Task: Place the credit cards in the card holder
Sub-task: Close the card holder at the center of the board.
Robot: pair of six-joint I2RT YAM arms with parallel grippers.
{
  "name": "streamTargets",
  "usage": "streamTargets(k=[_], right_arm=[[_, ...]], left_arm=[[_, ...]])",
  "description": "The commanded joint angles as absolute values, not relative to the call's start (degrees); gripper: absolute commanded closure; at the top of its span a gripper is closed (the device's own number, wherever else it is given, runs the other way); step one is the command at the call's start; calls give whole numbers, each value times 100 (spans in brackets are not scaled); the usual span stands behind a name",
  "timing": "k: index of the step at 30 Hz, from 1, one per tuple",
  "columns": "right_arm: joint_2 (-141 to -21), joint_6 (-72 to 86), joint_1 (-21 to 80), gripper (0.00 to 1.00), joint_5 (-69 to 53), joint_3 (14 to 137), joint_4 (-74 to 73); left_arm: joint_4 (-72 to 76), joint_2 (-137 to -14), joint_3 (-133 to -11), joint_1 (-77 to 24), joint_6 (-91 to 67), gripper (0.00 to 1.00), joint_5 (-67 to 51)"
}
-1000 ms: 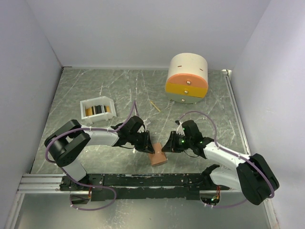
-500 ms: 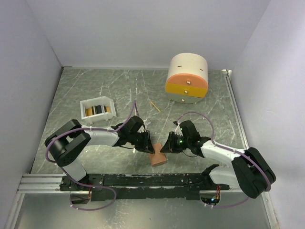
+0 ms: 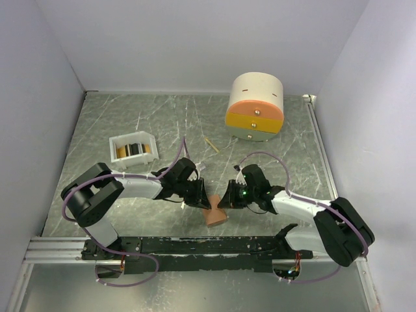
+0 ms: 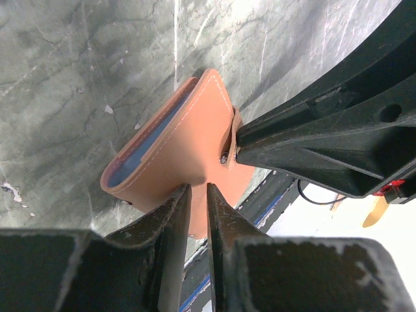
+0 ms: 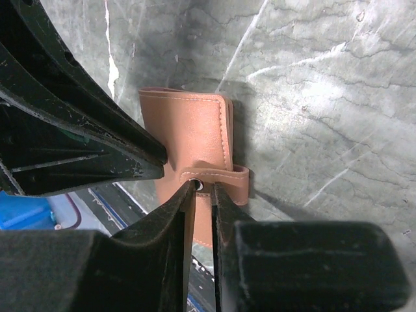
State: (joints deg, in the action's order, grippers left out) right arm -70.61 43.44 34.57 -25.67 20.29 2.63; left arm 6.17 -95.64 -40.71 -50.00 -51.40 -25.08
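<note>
Card holder (image 3: pixel 215 216) — salmon, folded, near side of table (image 3: pixel 130 117), btwn both grippers. L gripper (image 4: pixel 196 198): fingers (image 4: pixel 170 224) narrow, pinching its cover edge. R gripper (image 5: pixel 203 194): fingers (image 5: pixel 172 227) narrow — nipping snap tab (image 5: pixel 218 177).

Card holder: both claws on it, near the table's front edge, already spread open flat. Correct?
Not open: the card holder is folded shut, strap wrapped over its edge, as the right wrist view shows. Left claw and right claw are both on it, near the table's front edge.
</note>
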Motion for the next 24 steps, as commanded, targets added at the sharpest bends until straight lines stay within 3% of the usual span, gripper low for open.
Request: streamTargets(k=[1,24], right_arm=[[-7205,4266,3636,85,-2456,2170,232],[-7207,3885,3703,87,-2167,2707,-501]], left_arm=[[592,-9771,-4008,-5075,-5019,71,-2263],[536,-9783,-4002,-5072,-4966,71,-2211]])
